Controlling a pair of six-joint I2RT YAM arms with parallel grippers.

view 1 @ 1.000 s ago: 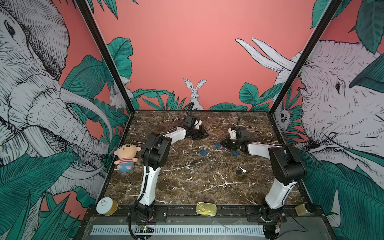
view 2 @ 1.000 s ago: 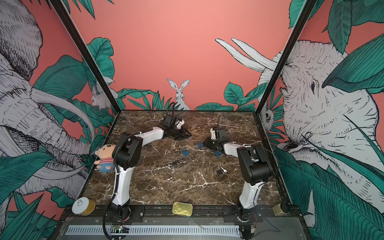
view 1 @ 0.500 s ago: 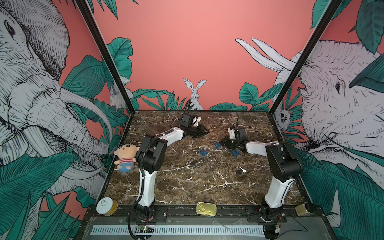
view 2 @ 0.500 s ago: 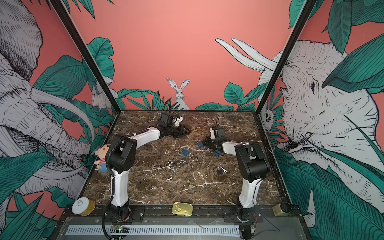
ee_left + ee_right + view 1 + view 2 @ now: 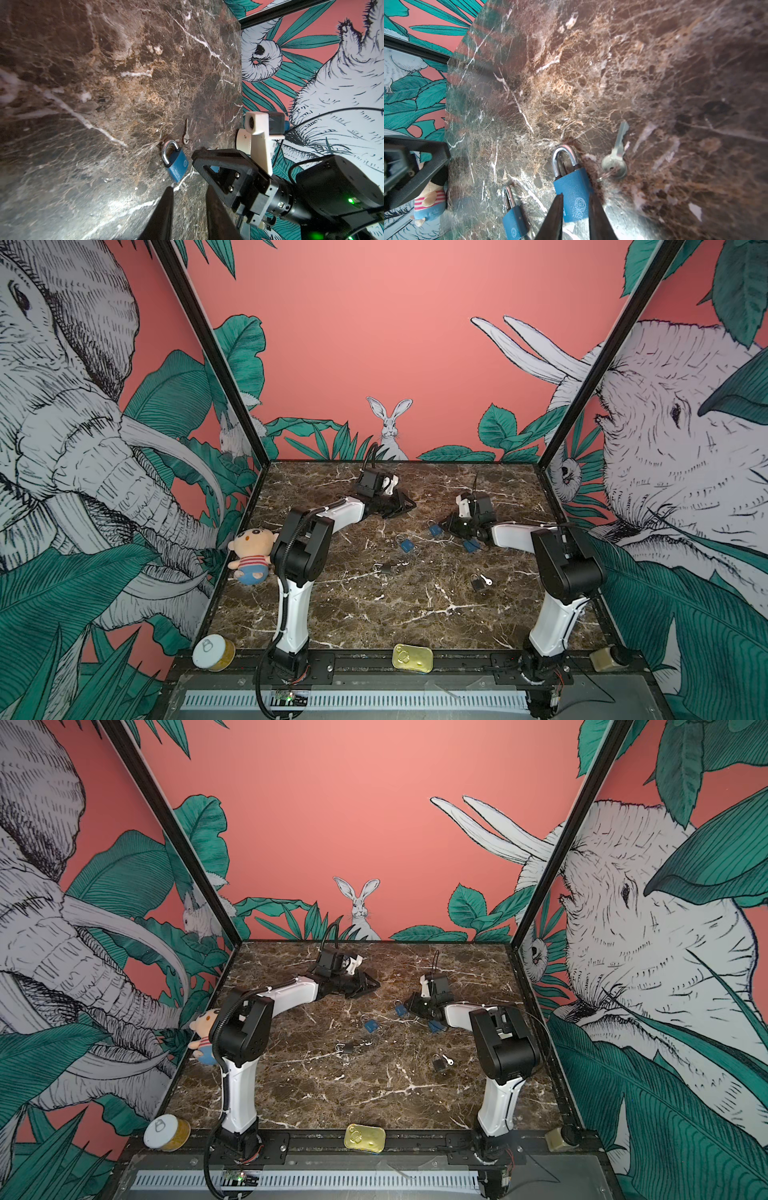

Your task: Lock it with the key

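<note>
**Stock on the table, front to back**

1. Front rail: yellow tin (image 5: pixel 412 658) and white-lidded can (image 5: pixel 213 652). A plush doll (image 5: pixel 251 556) sits at the left edge of the table (image 5: pixel 374 614). None of these belongs to the job.
2. Mid table: black padlock (image 5: pixel 477 584) and smaller black padlock (image 5: pixel 386 569), both well apart from either hand.
3. Further back: second blue padlock (image 5: pixel 406 546), and third blue padlock (image 5: pixel 471 546) partly under the right arm.
4. Blue padlock (image 5: pixel 577 187): lies flat on the table directly before the right hand (image 5: pixel 576 195). Its long axis is in line with the fingers, shackle pointing away. Whether the shackle is latched cannot be told.
5. Key (image 5: pixel 615 160): lies flat on the table just beside the shackle, on the side away from the second blue padlock. The blade points away from the right hand, roughly parallel to the padlock, and a ring hangs at the bow.
6. Right hand: fingers slightly parted above the padlock body, pinching nothing. It is the nearer hand to the key, which probably calls for a short sideways shift and a forward reach.
7. Left hand (image 5: pixel 189 188): fingers parted and empty, near the same padlock, with the key lying beyond it.
</note>
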